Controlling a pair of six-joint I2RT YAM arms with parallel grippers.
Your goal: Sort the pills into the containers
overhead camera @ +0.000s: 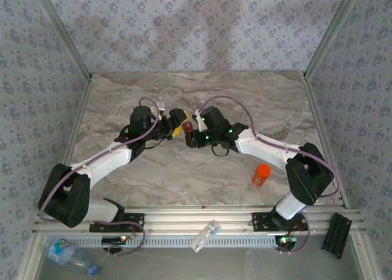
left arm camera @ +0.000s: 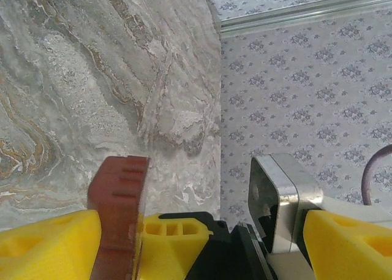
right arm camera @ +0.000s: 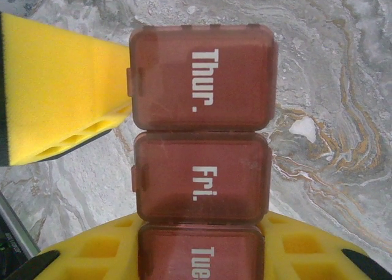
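The right fingers (right arm camera: 294,255) grip a see-through brown plastic pill box (right arm camera: 202,108) with flat, round-cornered lids. The left fingers (left arm camera: 46,240), soft yellow foam, stand wide open beside it.

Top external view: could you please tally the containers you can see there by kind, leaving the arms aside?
orange-red pill bottle: 1
brown pill organiser: 1
clear water bottle: 1
clear vial: 1
Total: 4

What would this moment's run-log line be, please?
left gripper open | right gripper shut on pill organizer | orange bottle on table, apart
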